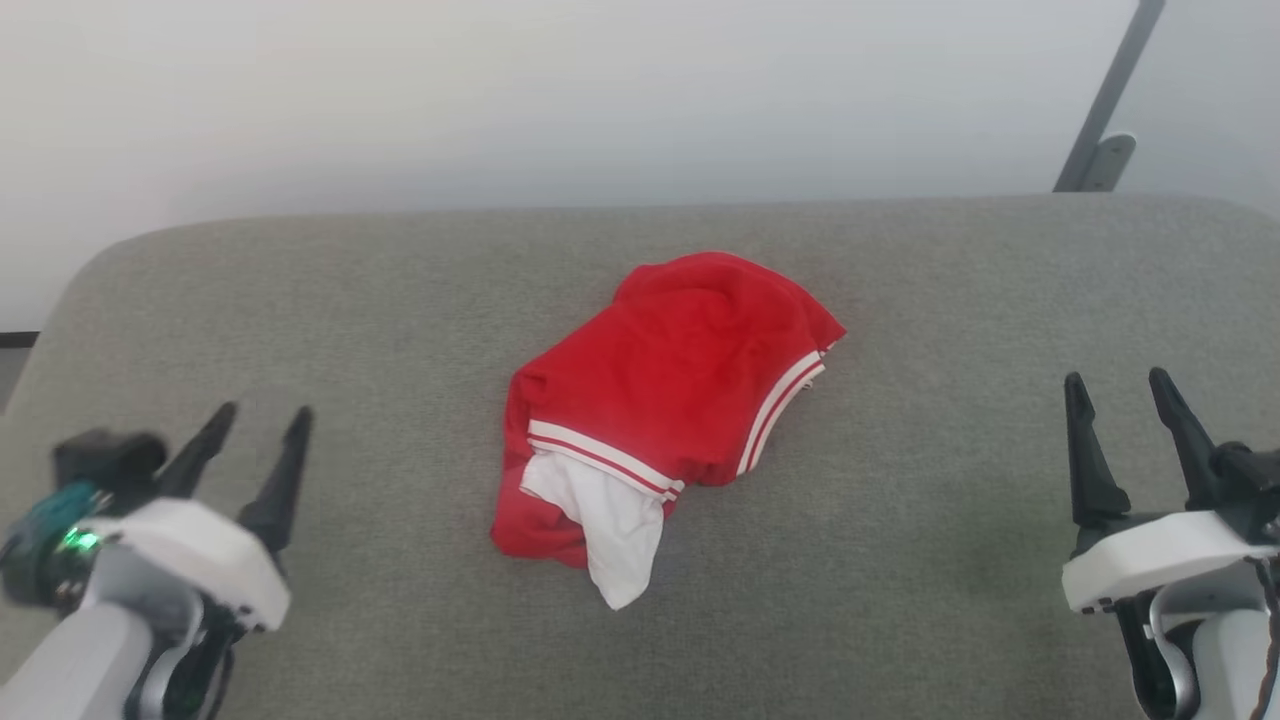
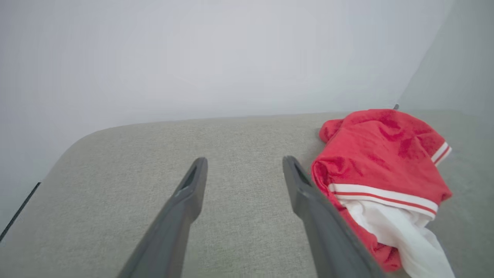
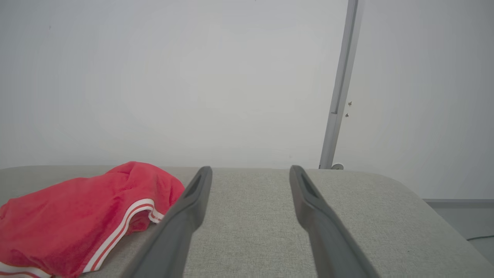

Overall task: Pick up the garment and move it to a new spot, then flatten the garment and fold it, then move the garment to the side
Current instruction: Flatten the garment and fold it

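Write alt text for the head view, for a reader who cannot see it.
A crumpled red garment with a white sleeve poking out lies heaped at the middle of a grey padded surface. The left gripper at the lower left and the right gripper at the lower right are both open, empty and well apart from it.

The left jaws are two long, dark, tapering fingers [image 1: 283,480], slotted near the tips, set in a rounded white housing [image 1: 200,560]. Behind them sit a black block [image 1: 105,458], a teal ring [image 1: 45,520] with a green light [image 1: 76,541], and a pale grey forearm [image 1: 70,660]. The right jaws match; a thin dark cable [image 1: 1272,610] runs beside their housing.
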Motion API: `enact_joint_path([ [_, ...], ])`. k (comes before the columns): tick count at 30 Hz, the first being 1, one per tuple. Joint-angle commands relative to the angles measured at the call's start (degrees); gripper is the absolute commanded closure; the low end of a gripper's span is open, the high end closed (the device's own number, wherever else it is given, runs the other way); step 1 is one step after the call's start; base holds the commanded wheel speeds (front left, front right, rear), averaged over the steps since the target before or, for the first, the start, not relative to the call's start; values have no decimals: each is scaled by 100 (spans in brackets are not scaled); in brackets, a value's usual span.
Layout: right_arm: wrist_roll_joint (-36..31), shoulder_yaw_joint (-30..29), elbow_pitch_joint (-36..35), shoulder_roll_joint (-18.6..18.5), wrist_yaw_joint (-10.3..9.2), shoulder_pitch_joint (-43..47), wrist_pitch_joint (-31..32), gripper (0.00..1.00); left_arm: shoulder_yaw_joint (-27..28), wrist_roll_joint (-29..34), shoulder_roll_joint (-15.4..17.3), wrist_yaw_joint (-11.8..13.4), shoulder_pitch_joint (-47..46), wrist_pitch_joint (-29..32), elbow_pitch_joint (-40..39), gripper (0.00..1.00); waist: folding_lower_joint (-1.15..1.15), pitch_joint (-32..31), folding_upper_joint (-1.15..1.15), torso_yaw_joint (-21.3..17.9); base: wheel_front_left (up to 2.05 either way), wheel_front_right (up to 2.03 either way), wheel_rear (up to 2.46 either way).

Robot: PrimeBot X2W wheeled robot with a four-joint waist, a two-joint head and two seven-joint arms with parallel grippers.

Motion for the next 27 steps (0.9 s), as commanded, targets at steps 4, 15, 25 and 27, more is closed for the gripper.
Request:
enact_joint_path([
  [4,-12,-36,-93,-2,0,141,34,0,252,-155,33,73,387,-392,51,0,0,-61,0,75,0,0,0],
  [15,41,-120,-84,-51,0,376,-5,0,1050,-359,-86,50,1235,-741,114,0,0,-179,0,207,0,0,0],
  [25,47,-203,-107,-7,0,467,-28,0,1864,-3,-401,-62,1733,-753,-120,0,0,-247,0,241,0,0,0],
  [27,32,-208,-111,1,0,479,-22,0,1927,35,-453,-109,1793,-754,-129,0,0,-256,0,246,0,0,0],
])
